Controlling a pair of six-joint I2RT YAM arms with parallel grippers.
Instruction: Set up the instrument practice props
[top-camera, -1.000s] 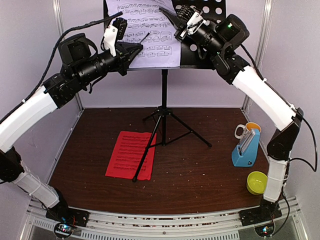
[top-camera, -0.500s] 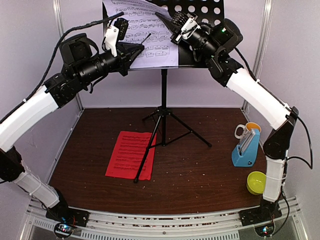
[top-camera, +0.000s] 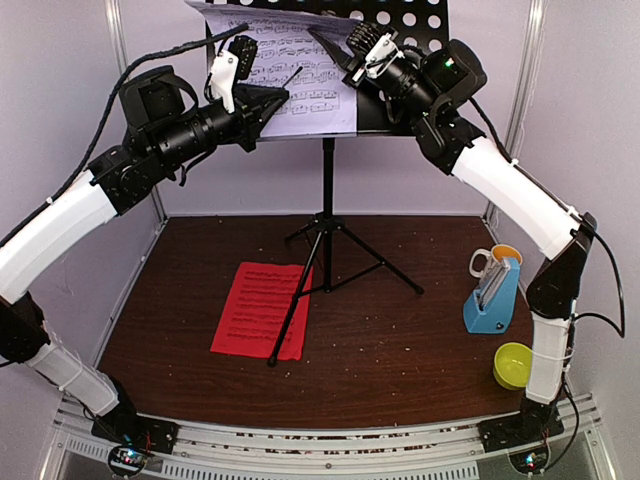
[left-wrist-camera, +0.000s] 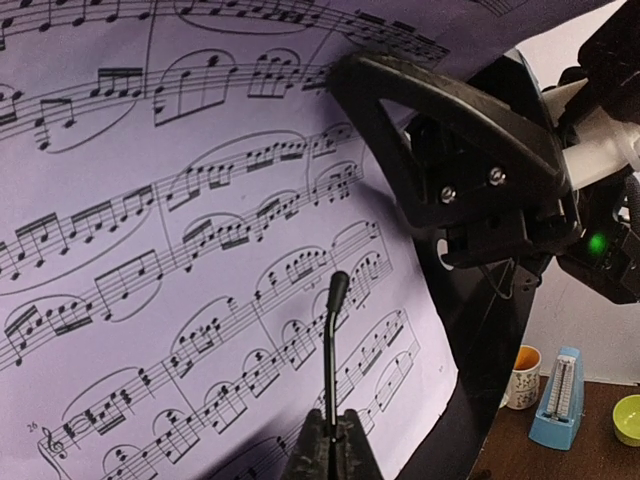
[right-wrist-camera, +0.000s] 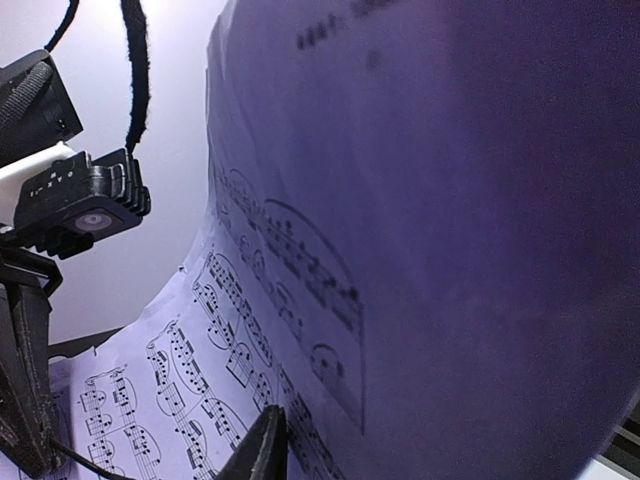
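Stand (top-camera: 328, 200) is set upright mid-table (top-camera: 400, 340), white sheet (top-camera: 320, 100) propped on it, red sheet (top-camera: 258, 310) laid flat at left, metronome (top-camera: 492, 300) stood at right; left gripper (top-camera: 278, 98) is closed against the white sheet, right gripper (top-camera: 335, 40) is placed at its top, opening indiscernible.

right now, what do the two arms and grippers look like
Left arm and right arm: white shells between black joints, black cables alongside, a green light at the right wrist. Left gripper and right gripper: black, triangular open-frame fingers.
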